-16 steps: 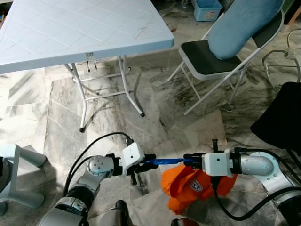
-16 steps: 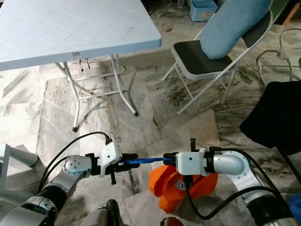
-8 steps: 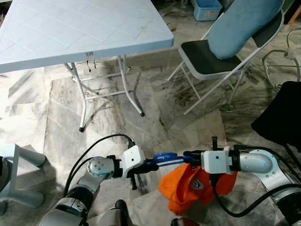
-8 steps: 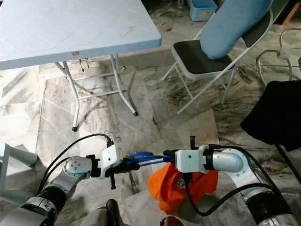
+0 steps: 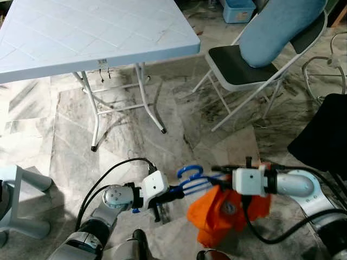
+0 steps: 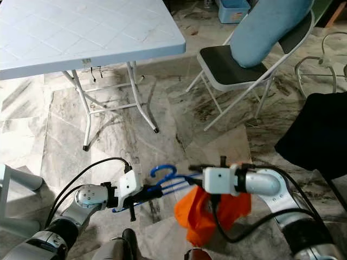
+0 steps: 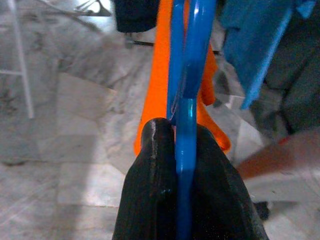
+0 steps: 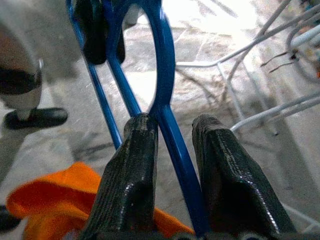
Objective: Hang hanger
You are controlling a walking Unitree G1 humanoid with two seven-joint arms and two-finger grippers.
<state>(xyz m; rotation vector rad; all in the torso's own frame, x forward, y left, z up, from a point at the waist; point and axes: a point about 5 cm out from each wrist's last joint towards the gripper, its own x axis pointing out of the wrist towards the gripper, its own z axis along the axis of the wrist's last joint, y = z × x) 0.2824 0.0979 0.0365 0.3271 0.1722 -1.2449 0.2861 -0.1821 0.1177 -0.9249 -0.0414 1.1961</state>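
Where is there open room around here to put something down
The blue table top is bare across what shows. The marble floor lies open between the table legs and the folding chair. Down low it is crowded: the left tool and right tool are at the blue hanger with the orange garment.

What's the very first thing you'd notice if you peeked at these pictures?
The bright orange garment dangling from a blue plastic hanger, low over the marble floor, with the left gripper holding the hanger and the right gripper open around it. Behind them stand a pale blue plastic folding table and a white folding chair with a light blue cushion resting against its back.
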